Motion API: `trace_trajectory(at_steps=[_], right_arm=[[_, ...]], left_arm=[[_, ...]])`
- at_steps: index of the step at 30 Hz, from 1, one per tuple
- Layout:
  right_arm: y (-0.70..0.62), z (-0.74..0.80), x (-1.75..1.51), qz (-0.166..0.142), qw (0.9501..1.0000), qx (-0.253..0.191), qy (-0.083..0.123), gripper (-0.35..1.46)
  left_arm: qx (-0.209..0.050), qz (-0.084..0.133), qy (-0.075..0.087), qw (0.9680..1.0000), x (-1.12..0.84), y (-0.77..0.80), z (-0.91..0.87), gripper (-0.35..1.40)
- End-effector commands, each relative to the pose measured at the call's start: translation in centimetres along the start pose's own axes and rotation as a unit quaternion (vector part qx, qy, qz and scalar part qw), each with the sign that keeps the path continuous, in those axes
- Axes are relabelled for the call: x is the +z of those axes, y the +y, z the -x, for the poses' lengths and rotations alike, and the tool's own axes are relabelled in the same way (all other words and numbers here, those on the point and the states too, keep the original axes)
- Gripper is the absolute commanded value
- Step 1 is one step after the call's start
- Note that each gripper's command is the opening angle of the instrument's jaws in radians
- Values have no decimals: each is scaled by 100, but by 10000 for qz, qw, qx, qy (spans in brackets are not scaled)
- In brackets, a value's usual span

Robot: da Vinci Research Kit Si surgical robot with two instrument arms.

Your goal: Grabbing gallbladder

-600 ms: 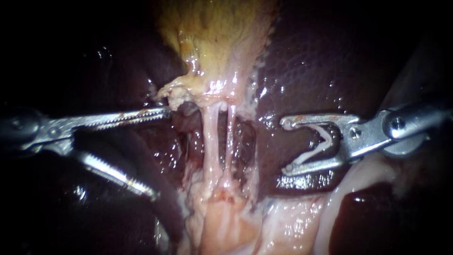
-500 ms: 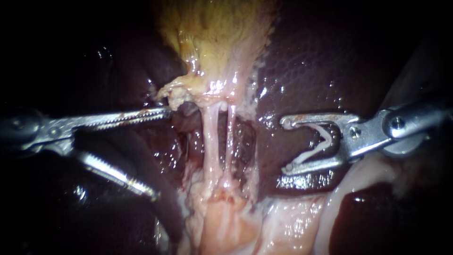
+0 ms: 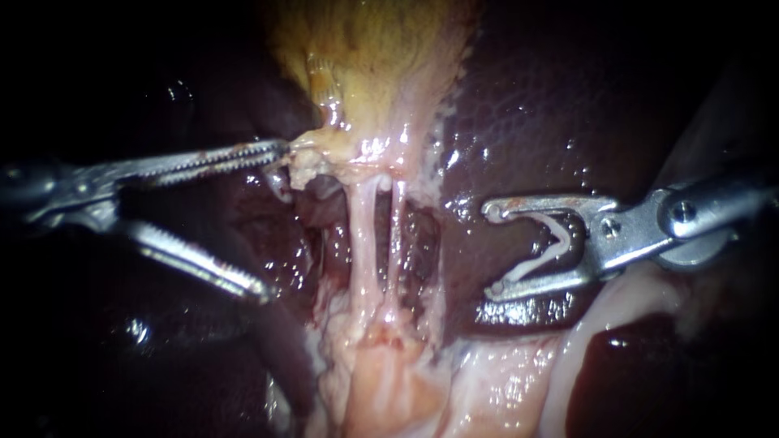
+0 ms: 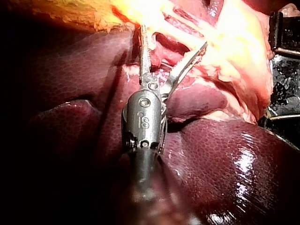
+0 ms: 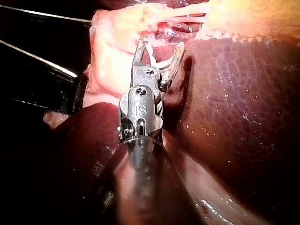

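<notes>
The yellowish gallbladder hangs at the top centre, narrowing to a pale fringe. Two thin pale tubes run down from it to pink tissue. My left instrument stands open, its upper toothed jaw tip against the fringe and its lower jaw over dark liver. In the left wrist view those jaws spread on either side of the pale tissue by the tubes. My right instrument is open to the right of the tubes, with a white clip seated inside; its own view shows the jaws and clip.
Dark red liver surrounds the gallbladder on both sides. Pale pink fatty tissue lies below the tubes and runs off to the lower right. A dark hollow sits behind the tubes.
My left instrument has risen against the tissue; its upper jaw tip now touches the gallbladder's lower fringe. The jaws stay apart. My right instrument has not moved.
</notes>
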State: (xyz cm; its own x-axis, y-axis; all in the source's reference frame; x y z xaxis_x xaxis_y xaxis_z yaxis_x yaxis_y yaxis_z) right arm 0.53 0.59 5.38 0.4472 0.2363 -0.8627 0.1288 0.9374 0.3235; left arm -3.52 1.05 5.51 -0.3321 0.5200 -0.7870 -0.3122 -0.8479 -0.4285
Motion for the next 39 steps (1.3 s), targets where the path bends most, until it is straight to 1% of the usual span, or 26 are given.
trace_trajectory(at_steps=[1, 3, 5, 7, 11, 15, 16, 17, 18, 20, 25, 28, 30, 37, 39], right_arm=[[0, 0, 0, 1, 10000, 0, 1, 50], [0, 0, 0, 1, 10000, -1, 1, 50], [0, 0, 0, 1, 10000, -1, 1, 50], [0, 0, 0, 1, 10000, -1, 1, 50], [0, 0, 0, 1, 10000, -1, 1, 50], [0, 0, 0, 1, 10000, -1, 1, 50], [0, 0, 0, 1, 10000, -1, 1, 50], [0, 0, 0, 1, 10000, -1, 1, 50], [0, 0, 0, 1, 10000, -1, 1, 50], [0, 0, 0, 1, 10000, -1, 1, 50], [0, 0, 0, 1, 10000, -1, 1, 50], [0, 0, 0, 0, 10000, -1, 1, 50], [0, 0, 0, 0, 10000, -2, 2, 50], [0, 0, -1, -1, 10000, -2, 2, 50], [0, 0, -1, -1, 10000, -2, 2, 50]], left_arm=[[-16, -36, -13, 10000, 0, -3, 0, 106], [-39, -100, -27, 9999, 2, -8, 1, 104], [-115, -153, -35, 9998, 6, -15, 4, 103], [-240, -189, -34, 9995, 12, -22, 9, 94], [-391, -248, -31, 9989, 24, -34, 17, 88], [-589, -221, -10, 9980, 36, -41, 24, 66], [-644, -211, -4, 9977, 38, -42, 25, 54], [-698, -200, 1, 9974, 40, -42, 27, 47], [-751, -190, 7, 9970, 42, -42, 30, 36], [-830, -193, 13, 9964, 43, -43, 33, 19], [-853, -181, -1, 9962, 39, -44, 36, 17], [-910, -170, -13, 9957, 36, -44, 36, -8], [-936, -160, -71, 9955, 34, -45, 36, -35], [-1006, -128, -317, 9943, 29, -45, 38, -35], [-1036, -127, -331, 9940, 28, -44, 37, -35]])
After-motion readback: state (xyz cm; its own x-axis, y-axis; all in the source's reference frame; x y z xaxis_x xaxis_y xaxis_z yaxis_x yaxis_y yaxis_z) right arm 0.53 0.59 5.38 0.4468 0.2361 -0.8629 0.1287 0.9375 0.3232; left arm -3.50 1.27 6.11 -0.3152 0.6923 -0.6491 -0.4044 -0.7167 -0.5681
